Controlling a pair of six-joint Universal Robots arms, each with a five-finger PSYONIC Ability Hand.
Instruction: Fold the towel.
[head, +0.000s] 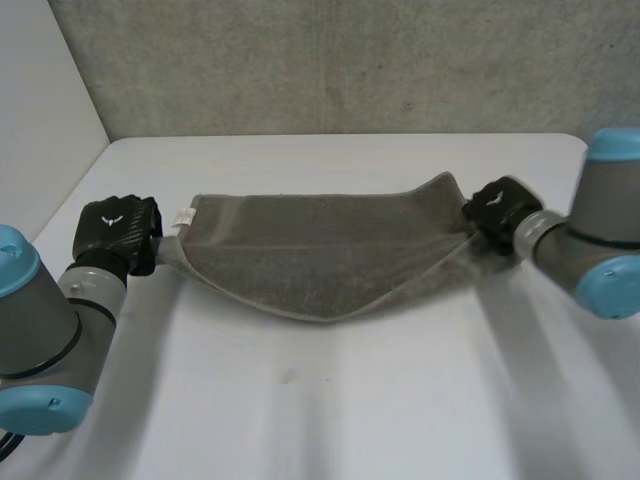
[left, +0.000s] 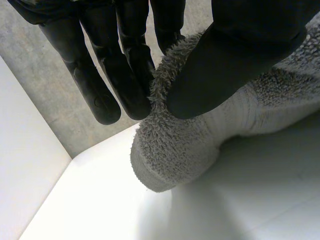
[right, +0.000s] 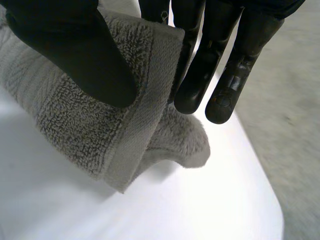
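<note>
Towel (head: 320, 255): grey terry, strung across the middle of the head view between my two hands. Its middle sags in a curve towards the white table (head: 330, 410).
Layers: it looks doubled, with a flat band along the upper layer and a rounded lower edge at frame centre.
Tag (head: 183, 217): small and white, at the towel's left end, just beside my left hand.
Left hand (head: 118, 232): at the left of the head view, gripping the towel's left end.
Left grip: in the left wrist view my thumb (left: 235, 60) pinches the terry against my fingers (left: 100, 85). The towel's edge stands up between them, and a folded corner (left: 175, 155) bulges out past the fingertips, above the table.
Right hand (head: 497, 212): at the right of the head view, gripping the towel's right end.
Right grip: in the right wrist view my thumb (right: 65, 50) clamps the hemmed edge (right: 145, 115) against my fingers (right: 220, 70). A loose corner hangs beyond the fingertips, over the table.
Arms: grey with blue caps, at the lower left and right of the frame.
</note>
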